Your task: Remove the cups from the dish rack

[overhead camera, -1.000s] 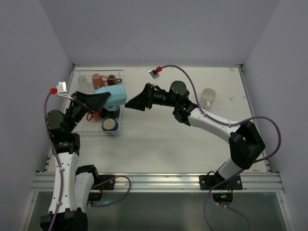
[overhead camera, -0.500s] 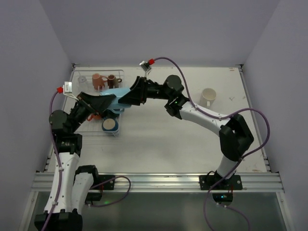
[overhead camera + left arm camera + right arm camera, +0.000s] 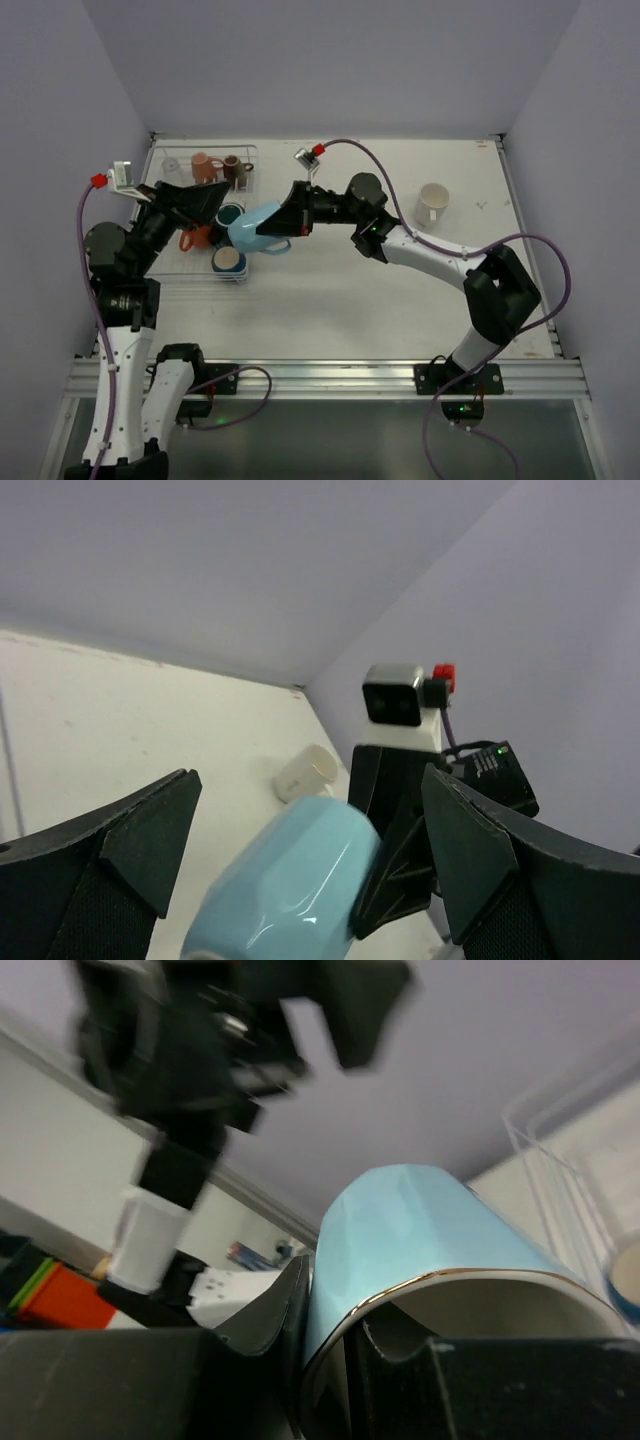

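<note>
Pinching the blue cup (image 3: 252,230) by its rim, the right gripper (image 3: 288,222) holds it just beside the rack (image 3: 172,268); the left gripper (image 3: 208,205) gapes empty over the rack. A pink cup (image 3: 203,166), a brown cup (image 3: 233,167) and an orange cup (image 3: 190,239) sit inside.

The table (image 3: 330,300) lay open across its middle, one white cup (image 3: 433,202) far right — but beside the dish rack (image 3: 178,268) the right gripper (image 3: 285,222) clamping the light blue cup (image 3: 252,228) and the spread left gripper (image 3: 218,203) blocked entry
</note>
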{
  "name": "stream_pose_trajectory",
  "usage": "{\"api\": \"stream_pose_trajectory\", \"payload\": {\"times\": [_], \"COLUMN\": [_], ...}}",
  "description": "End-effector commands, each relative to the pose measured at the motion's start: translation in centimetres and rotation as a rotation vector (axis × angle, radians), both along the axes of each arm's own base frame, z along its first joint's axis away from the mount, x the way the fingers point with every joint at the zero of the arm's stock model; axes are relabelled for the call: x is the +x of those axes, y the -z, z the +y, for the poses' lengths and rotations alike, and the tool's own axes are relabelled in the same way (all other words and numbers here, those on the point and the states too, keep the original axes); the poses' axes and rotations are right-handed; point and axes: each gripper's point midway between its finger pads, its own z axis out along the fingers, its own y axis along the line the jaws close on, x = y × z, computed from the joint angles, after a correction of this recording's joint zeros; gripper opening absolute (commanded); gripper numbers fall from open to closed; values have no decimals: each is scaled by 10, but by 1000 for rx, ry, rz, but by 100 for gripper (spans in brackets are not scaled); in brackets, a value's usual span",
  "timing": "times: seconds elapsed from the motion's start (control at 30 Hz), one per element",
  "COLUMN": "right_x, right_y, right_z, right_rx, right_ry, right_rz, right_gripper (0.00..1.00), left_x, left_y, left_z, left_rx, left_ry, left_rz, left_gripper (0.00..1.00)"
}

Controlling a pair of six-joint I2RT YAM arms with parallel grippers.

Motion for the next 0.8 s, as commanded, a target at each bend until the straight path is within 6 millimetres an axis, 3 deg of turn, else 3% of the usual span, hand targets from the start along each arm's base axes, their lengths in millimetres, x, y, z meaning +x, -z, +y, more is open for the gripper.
{"api": "stream_pose_trajectory", "payload": {"times": [0.0,0.03,0.07,0.1,0.13,0.2,0.23,0.27,0.3,0.33,0.4,0.43,0.5,0.57,0.63,0.67,0.77], "right_x": [13,39,51,65,85,110,120,137,146,155,170,177,189,202,220,219,227], "right_y": [-3,36,48,47,82,88,110,109,120,133,138,149,152,170,174,190,198], "right_z": [-26,-36,-45,-54,-81,-111,-136,-154,-175,-185,-209,-213,-218,-221,-226,-227,-232], "right_rx": [-81,-264,-352,-425,-634,-779,-914,-976,-1055,-1120,-1221,-1274,-1318,-1371,-1360,-1359,-1352], "right_ry": [151,269,341,414,518,644,675,753,782,791,855,843,850,809,809,764,727], "right_rz": [-142,-139,-161,-191,-203,-237,-235,-245,-216,-226,-234,-258,-310,-379,-448,-465,-553], "right_gripper": [0,0,0,0,0,0,0,0,0,0,0,0,0,0,0,0,0], "left_x": [-1,1,2,3,3,5,4,3,0,0,-4,-4,-5,-5,-5,-6,-9], "left_y": [-5,2,8,15,32,53,72,81,87,102,109,118,124,125,127,127,122], "left_z": [30,41,46,50,54,65,67,67,67,66,65,64,58,52,54,51,49], "left_rx": [229,272,353,394,429,505,521,534,538,546,546,552,560,575,591,595,605], "left_ry": [-194,-252,-271,-284,-290,-327,-326,-321,-315,-304,-301,-296,-275,-262,-283,-278,-294], "left_rz": [-5,51,48,64,110,144,177,186,186,208,206,216,213,193,187,178,152], "left_gripper": [100,100,100,100,100,100,100,100,100,100,100,100,100,100,100,100,100]}}
